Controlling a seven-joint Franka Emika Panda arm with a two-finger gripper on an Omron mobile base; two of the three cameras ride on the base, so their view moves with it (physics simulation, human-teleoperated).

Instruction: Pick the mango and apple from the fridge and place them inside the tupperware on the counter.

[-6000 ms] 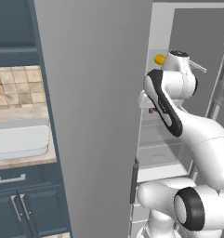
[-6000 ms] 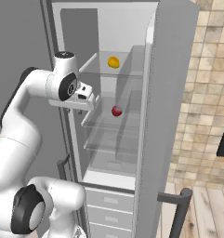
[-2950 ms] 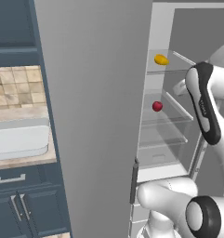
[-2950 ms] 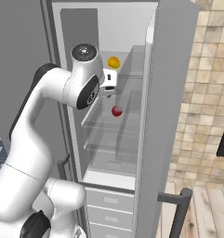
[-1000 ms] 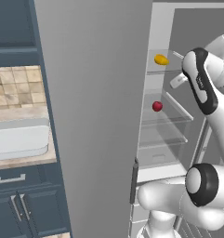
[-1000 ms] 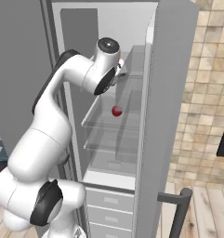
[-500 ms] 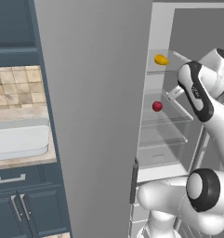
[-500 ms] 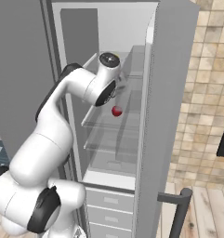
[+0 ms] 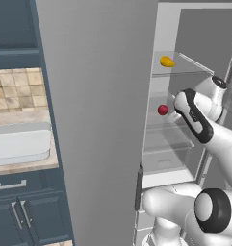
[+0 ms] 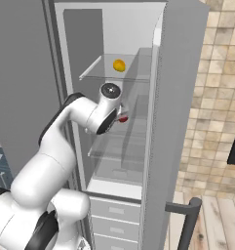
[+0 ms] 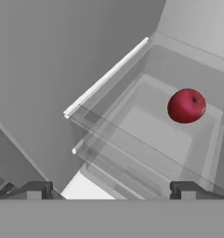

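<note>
Right now the apple [image 11: 187, 106] sits on a glass shelf inside the fridge [image 9: 103, 96], ahead of the fingers [image 11: 184, 188] and nearer the right-hand tip than the left, well clear of both. Those fingers stand spread wide apart, holding nothing and touching nothing. Higher up, the mango [image 9: 167, 61] rests on the shelf above the gripper [image 11: 108, 189]

I am seeing the mango [image 9: 167, 61] lying on the upper shelf in the fridge [image 10: 180, 97], the apple [image 9: 162, 110] sitting one shelf below, just beside my end effector [image 11: 111, 188]; the tupperware [image 9: 19, 145] is resting on the counter [image 9: 21, 166], left of the fridge.
</note>
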